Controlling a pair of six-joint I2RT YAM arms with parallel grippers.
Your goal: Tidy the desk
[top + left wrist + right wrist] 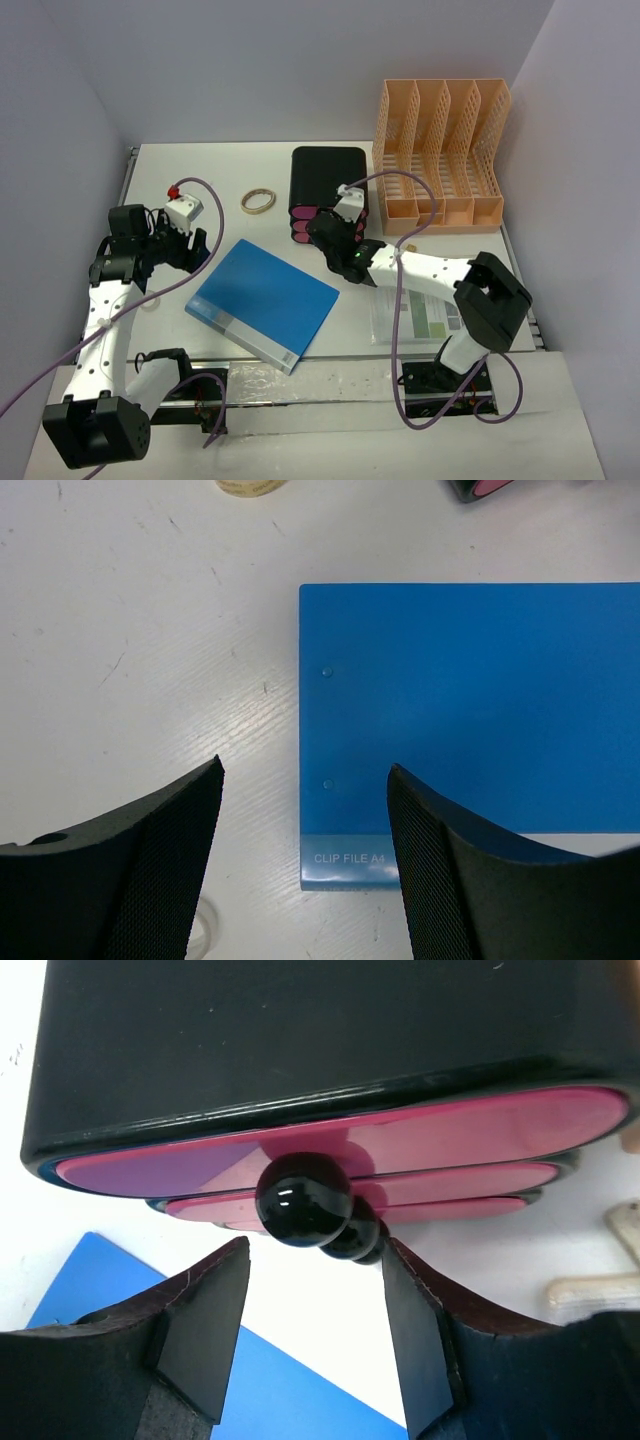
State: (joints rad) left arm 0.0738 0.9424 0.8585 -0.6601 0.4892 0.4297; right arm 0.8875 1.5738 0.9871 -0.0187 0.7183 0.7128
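Surface: white desk (230, 170) with a metal rail along its near edge, pale walls around it; it lies under both arms and everything else.
Left gripper (305, 772): jaws spread, nothing between them. It hangs over the left part of the desk, with bare white top below its left finger.
Blue clip file (265, 300): flat on the desk, left of centre, turned at an angle. In the left wrist view its left edge runs between the fingers, and it is printed "CLIP FILE A4".
Tape ring (258, 201): flat on the desk beyond the file, near the box's left side.
Black box (327, 170): stands at the far middle of the desk, pink drawers facing the arms.
Right gripper (315, 1255): jaws parted, holding nothing. The round black drawer knobs (303, 1198) sit just ahead of its fingertips, with white desk below.
Printed sheet (425, 320): flat on the desk under the right arm.
Orange file rack (440, 150): far right corner, just beside the box.
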